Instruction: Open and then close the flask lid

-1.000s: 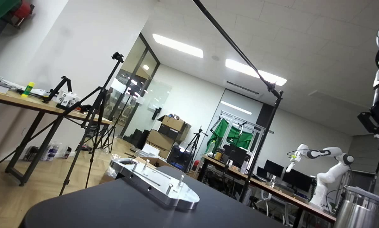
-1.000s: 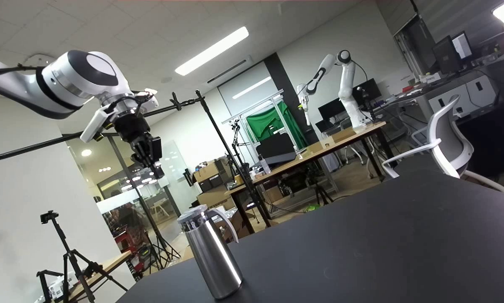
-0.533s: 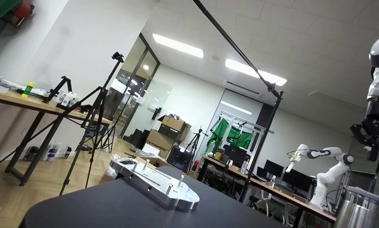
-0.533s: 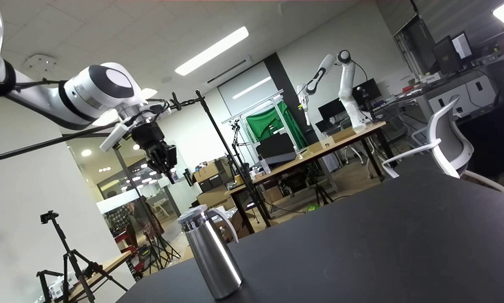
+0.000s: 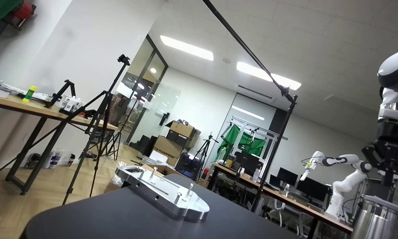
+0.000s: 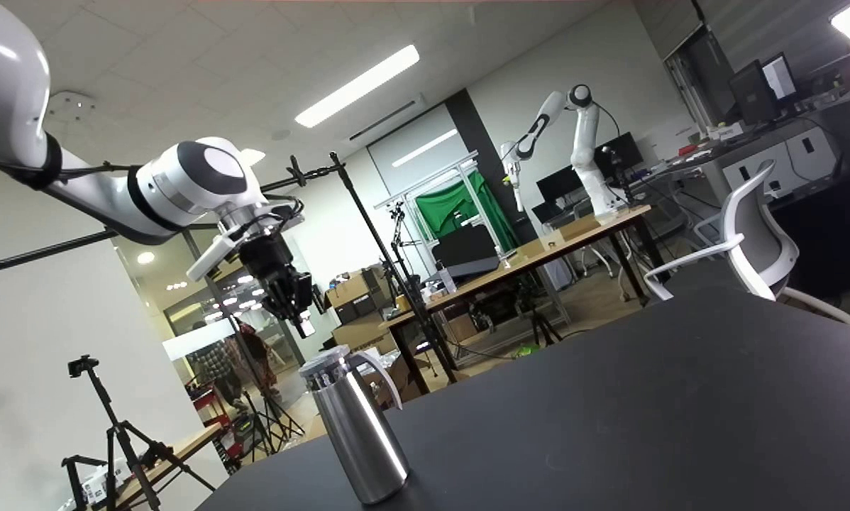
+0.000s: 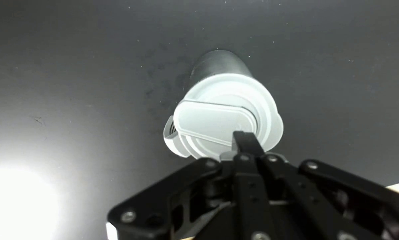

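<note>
- Wrist view: the gripper [image 7: 248,140] has its two fingers [image 7: 240,144] together, side by side, their tips showing against the lid [image 7: 227,111].
- Just beyond those tips, as seen there, the lid sits on the flask [image 7: 219,62], and its long panel [image 7: 212,124] lies flat in the round top.
- Left of the fingertips in the same view is the handle [image 7: 176,145]; to their right, a rounded lip [image 7: 275,133] juts from the lid's rim.
- Both exterior views put the flask below the gripper, with a small gap between fingertips and lid: near, but apart.
- Under the gripper, in an exterior view, the whole flask stands upright on the dark table [image 6: 609,411].
- Up and back from the gripper runs the robot's arm [image 6: 173,188], white with black bands.
- Lower than the gripper and well apart from it, in an exterior view, lies a silver plate [image 5: 167,190] with upright pegs.
- Well apart from the gripper, in the background of both exterior views, a second white arm [image 6: 587,156] stands on a wooden desk [image 6: 517,264].
</note>
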Available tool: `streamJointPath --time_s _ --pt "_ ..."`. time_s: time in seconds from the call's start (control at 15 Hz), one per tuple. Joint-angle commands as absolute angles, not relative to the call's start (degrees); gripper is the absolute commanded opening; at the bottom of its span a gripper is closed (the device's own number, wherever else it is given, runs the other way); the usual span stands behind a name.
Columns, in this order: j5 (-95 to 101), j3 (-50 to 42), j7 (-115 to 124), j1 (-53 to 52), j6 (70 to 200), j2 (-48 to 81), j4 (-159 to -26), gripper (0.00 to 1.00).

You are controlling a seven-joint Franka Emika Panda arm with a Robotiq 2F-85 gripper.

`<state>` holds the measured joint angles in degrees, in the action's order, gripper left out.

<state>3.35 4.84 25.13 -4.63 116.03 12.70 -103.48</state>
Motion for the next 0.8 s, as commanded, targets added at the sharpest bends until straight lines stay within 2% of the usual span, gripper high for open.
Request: streamJointPath --time_s 0.0,0.73 --pt "3.99 3.55 26.35 -6.1 115.4 14.24 -102.4 0.0" --pt "7.46 3.03 25.79 -8.56 117.02 16.68 -103.28 0.0"
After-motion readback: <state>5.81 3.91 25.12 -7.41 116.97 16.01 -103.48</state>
